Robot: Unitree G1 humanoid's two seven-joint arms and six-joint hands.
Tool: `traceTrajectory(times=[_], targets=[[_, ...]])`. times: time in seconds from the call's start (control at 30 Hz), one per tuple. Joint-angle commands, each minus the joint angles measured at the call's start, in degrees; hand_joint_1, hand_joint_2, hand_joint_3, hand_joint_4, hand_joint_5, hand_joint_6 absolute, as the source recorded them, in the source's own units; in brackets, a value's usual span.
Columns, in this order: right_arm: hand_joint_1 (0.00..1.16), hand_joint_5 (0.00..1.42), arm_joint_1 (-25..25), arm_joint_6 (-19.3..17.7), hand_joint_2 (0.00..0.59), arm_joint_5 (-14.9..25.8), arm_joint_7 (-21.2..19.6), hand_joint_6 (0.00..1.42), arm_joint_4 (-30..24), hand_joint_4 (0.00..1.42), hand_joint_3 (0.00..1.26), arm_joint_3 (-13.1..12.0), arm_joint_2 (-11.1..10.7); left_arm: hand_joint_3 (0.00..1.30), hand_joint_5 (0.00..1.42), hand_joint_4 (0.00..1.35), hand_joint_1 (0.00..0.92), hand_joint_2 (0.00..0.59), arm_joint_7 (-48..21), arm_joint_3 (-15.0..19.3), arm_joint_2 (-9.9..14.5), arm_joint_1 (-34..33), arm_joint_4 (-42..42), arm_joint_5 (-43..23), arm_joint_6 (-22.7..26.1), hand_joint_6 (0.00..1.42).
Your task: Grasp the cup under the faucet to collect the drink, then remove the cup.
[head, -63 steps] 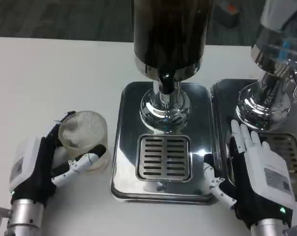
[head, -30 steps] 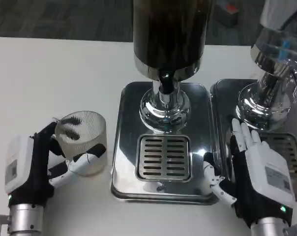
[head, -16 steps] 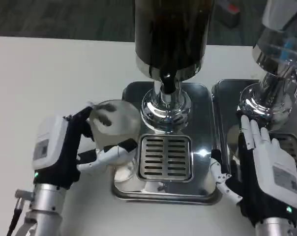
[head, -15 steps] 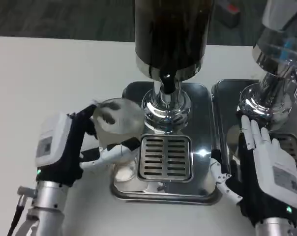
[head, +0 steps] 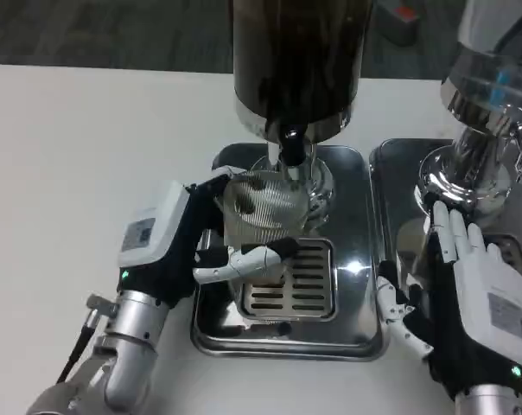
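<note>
A clear ribbed plastic cup (head: 263, 216) is gripped by my left hand (head: 185, 242), fingers wrapped round its side. The cup stands over the slotted drain grate (head: 300, 281) of the steel drip tray (head: 347, 225), right below the black faucet (head: 289, 143) of the dark drink dispenser (head: 297, 60). I see no liquid in the cup. My right hand (head: 473, 307) hovers with fingers apart at the right edge of the tray, holding nothing.
A second steel dispenser (head: 481, 130) on its own tray (head: 391, 160) stands at the right, just behind my right hand. White table (head: 79, 156) stretches to the left. The dispenser body hangs close above the cup.
My left hand has carried the cup from the table at the left, rightward onto the drip tray and under the faucet. The right hand has barely moved.
</note>
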Motion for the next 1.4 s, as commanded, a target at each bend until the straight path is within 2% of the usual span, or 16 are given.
traceTrajectory(times=[0.03,0.2,0.47,0.6,0.67,0.77,0.9,0.97,1.07,1.2,1.3,1.4], targets=[[0.36,0.0,1.3,0.9,0.446,-1.2,-0.8,0.0,-1.7,0.0,0.0,-0.3,0.3,0.55,0.89,0.69,0.523,0.067,0.2,-2.8,-1.3,-3.1,2.1,1.6,0.5,0.83],[0.36,0.0,2.3,1.4,0.446,-2.2,-0.6,0.0,-2.7,0.0,0.0,0.3,0.7,0.54,0.88,0.68,0.52,0.068,1.0,-4.2,-1.9,-3.5,3.1,1.8,0.2,0.82],[0.36,0.0,2.6,1.6,0.446,-2.7,-0.1,0.0,-3.0,0.0,0.0,0.5,1.2,0.48,0.81,0.61,0.497,0.078,1.4,-6.5,-1.9,-4.4,4.4,2.9,1.7,0.72],[0.36,0.0,2.3,1.5,0.446,-2.4,0.0,0.0,-2.6,0.0,0.0,0.2,1.4,0.33,0.63,0.44,0.29,0.06,-2.8,-6.6,-1.6,-4.5,5.1,1.6,1.0,0.46],[0.36,0.0,2.2,1.4,0.446,-2.3,0.1,0.0,-2.5,0.0,0.0,0.2,1.3,0.3,0.59,0.4,0.249,0.064,-3.9,-6.7,-1.2,-4.5,4.9,1.4,0.3,0.39],[0.36,0.0,2.1,1.3,0.446,-1.9,0.1,0.0,-2.3,0.0,0.0,0.0,1.3,0.27,0.55,0.36,0.194,0.056,-3.2,-6.4,-0.6,-3.8,4.4,1.4,0.1,0.33],[0.36,0.0,1.8,1.0,0.446,-1.5,0.0,0.0,-2.0,0.0,0.0,-0.3,1.2,0.21,0.5,0.29,0.019,0.005,-2.7,-6.1,0.7,-2.6,3.8,1.1,-1.8,0.3],[0.36,0.0,1.5,0.8,0.446,-1.2,0.1,0.0,-1.7,0.0,0.0,-0.4,1.2,0.21,0.49,0.29,0.001,0.0,-1.6,-6.0,1.4,-2.1,3.1,1.4,-2.5,0.3],[0.36,0.0,1.2,0.7,0.446,-0.9,0.1,0.0,-1.5,0.0,0.0,-0.5,1.0,0.17,0.46,0.26,0.0,0.0,-1.6,-4.5,2.2,-0.9,2.2,-0.2,-3.8,0.26],[0.36,0.0,1.1,0.5,0.446,-0.3,0.0,0.0,-1.4,0.0,0.0,-0.7,0.8,0.04,0.33,0.13,0.0,0.03,-4.6,-0.3,5.8,3.1,-2.7,-5.0,-7.4,0.16],[0.36,0.0,0.7,0.2,0.446,0.5,0.1,0.0,-0.8,0.0,0.0,-1.0,0.5,0.0,0.25,0.01,0.0,0.04,-9.1,2.6,8.1,5.9,-6.0,-9.2,-8.9,0.14],[0.36,0.0,0.1,-0.1,0.446,1.1,0.2,0.0,0.0,0.0,0.0,-1.1,0.4,0.0,0.12,0.0,0.0,0.051,-16.9,5.2,9.5,7.4,-7.6,-15.3,-11.5,0.07]])
